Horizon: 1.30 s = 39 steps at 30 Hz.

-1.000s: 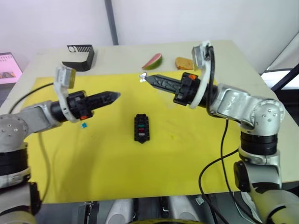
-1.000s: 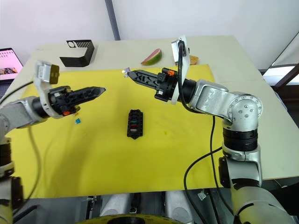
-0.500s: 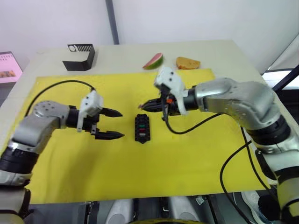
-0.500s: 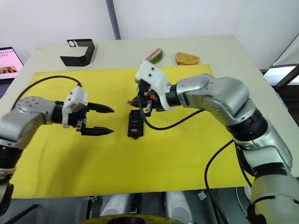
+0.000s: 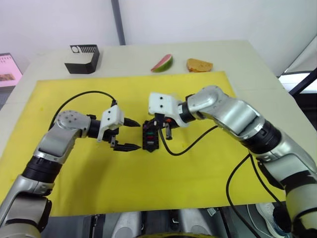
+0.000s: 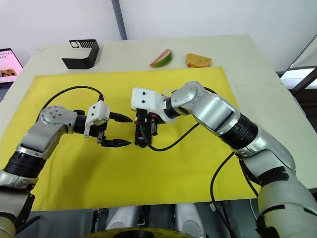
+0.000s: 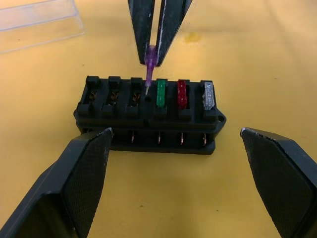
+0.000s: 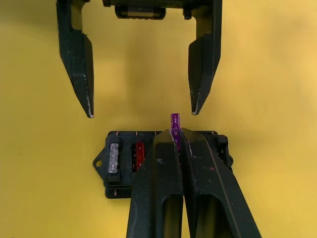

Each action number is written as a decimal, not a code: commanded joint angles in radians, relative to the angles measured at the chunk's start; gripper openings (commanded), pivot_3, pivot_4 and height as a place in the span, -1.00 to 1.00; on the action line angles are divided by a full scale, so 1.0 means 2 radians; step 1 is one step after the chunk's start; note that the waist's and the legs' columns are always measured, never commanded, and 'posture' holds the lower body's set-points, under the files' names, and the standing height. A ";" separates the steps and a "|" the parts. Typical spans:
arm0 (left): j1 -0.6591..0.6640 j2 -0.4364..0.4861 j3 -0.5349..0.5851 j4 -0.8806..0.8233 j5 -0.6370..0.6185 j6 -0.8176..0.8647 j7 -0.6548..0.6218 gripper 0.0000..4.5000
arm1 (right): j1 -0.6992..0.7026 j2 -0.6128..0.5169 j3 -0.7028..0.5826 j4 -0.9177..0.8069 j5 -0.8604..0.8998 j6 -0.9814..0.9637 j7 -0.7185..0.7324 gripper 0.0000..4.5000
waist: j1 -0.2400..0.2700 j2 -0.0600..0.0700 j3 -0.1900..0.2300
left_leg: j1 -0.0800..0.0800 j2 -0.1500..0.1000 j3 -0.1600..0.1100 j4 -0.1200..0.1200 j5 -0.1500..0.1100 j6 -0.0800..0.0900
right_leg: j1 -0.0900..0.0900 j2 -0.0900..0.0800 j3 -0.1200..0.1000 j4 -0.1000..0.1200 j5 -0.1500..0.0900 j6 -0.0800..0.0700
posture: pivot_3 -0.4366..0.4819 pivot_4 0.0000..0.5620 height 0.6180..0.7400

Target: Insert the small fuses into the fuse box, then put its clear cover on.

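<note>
The black fuse box lies on the yellow mat with green, red and grey fuses seated in one row. My right gripper points down over the box, shut on a purple fuse whose prong is still short of the slot beside the green one. My left gripper stands open just left of the fuse box, one finger toward each end, with nothing between them. The clear cover lies on the mat beyond the box.
A black angular holder sits at the table's far left. A watermelon slice and an orange-brown piece lie past the yellow mat. A screen stands off the left edge.
Both arms came down from raised poses to the fuse box. The left gripper opened and closed in from the left. The right gripper turned downward over the box with the purple fuse.
</note>
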 commanded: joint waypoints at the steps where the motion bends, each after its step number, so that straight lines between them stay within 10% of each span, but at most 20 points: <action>1: -0.008 0.002 0.017 -0.003 0.003 -0.006 -0.001 0.93 | -0.004 0.005 -0.006 0.001 -0.025 -0.009 0.014 -1.00 | 0.000 0.000 0.000 | 0.000 0.000 0.000 0.000 0.000 0.000 | 0.000 0.000 0.000 0.000 0.000 0.000 | -0.05 -0.47 1.00; 39: -0.014 -0.008 0.025 -0.011 0.007 -0.006 0.003 0.93 | 0.004 0.037 -0.009 0.040 -0.123 -0.016 0.077 -1.00 | -0.001 0.000 0.000 | 0.000 0.000 0.000 0.003 0.001 -0.003 | 0.000 0.000 0.000 0.003 0.000 0.000 | -0.05 -0.47 1.00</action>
